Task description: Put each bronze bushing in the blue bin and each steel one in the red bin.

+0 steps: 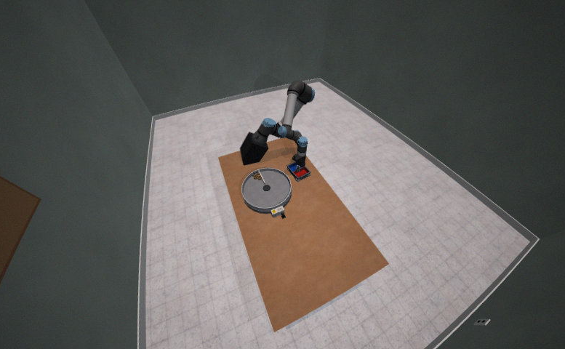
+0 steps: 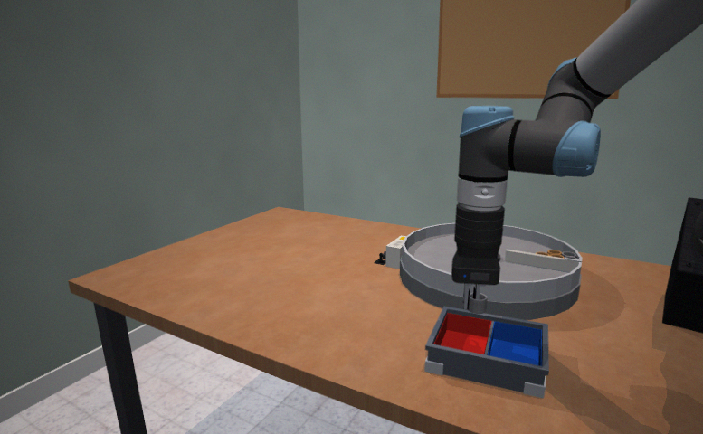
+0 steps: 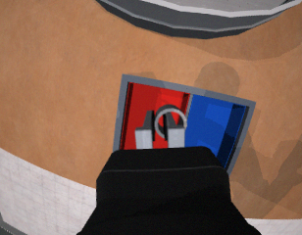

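You've got a grey steel bushing (image 2: 478, 302) (image 3: 184, 122) pinched in the gripper (image 1: 298, 168) (image 2: 471, 301) (image 3: 158, 119) — one finger looks inside the ring. It's upright, raised above the two-bin tray (image 1: 299, 178) (image 2: 473, 363) (image 3: 156, 84); in your wrist view it overlaps the red bin (image 1: 302, 172) (image 2: 462, 329) (image 3: 141, 105) near the divider, with the blue bin (image 1: 294, 166) (image 2: 515, 344) (image 3: 205, 122) alongside. Exact height: can't tell. Next to the tray, your turntable (image 1: 244, 194) (image 2: 489, 290) (image 3: 205, 26) carries bronze bushings (image 1: 257, 176) (image 2: 553, 253), plus grey, bunched by the white barrier (image 1: 262, 177) (image 2: 540, 259). White control box (image 1: 278, 211) (image 2: 394, 253) sits at its rim — all on your brown table (image 1: 320, 242) (image 2: 236, 279) (image 3: 53, 98).
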